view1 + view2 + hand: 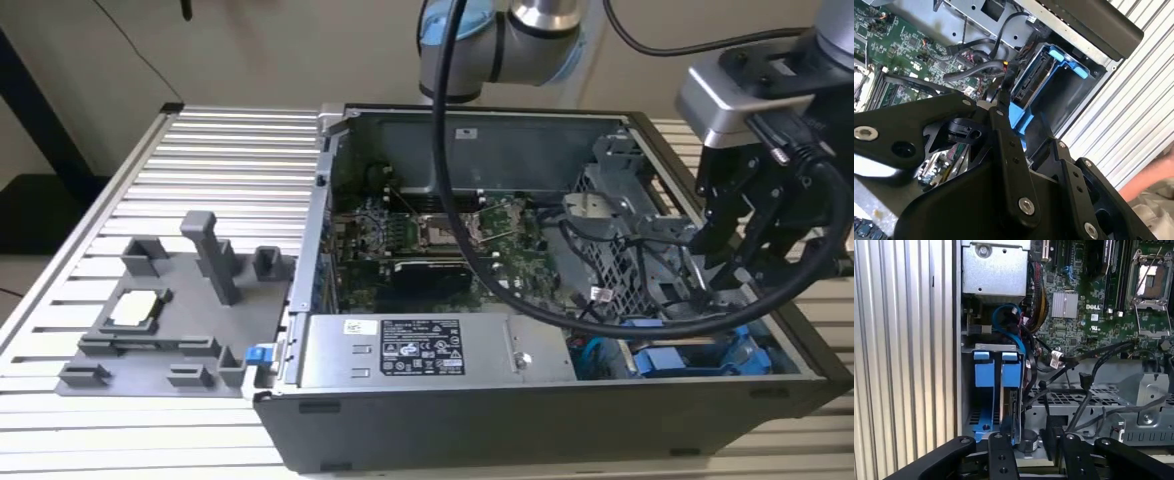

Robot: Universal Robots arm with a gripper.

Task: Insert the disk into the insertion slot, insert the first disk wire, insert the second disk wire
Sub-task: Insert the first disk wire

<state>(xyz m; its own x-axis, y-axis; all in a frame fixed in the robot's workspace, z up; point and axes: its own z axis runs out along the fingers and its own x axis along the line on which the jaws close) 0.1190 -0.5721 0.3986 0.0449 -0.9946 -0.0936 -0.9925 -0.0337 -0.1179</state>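
Note:
The disk [1035, 75] stands on edge in its blue frame [1070, 61] inside the insertion slot [988, 347], the dark metal bay at the case's corner. In the first wrist view the disk [1013, 407] sits behind a blue tab, beside a second blue frame [984, 375]. In the exterior view the blue frames [694, 358] show low at the case's right end. My gripper [742, 268] hangs just above them, among loose black wires [1085, 380]. In both wrist views the gripper [997, 98] [1034, 452] is close to the bay and to a black wire [974, 75].
A motherboard [427, 240] fills the case floor, with a silver power supply [427, 350] along the near wall. A grey fixture tray [160, 310] lies on the slatted table at the exterior view's left. A person's hand [1154, 175] is beside the case.

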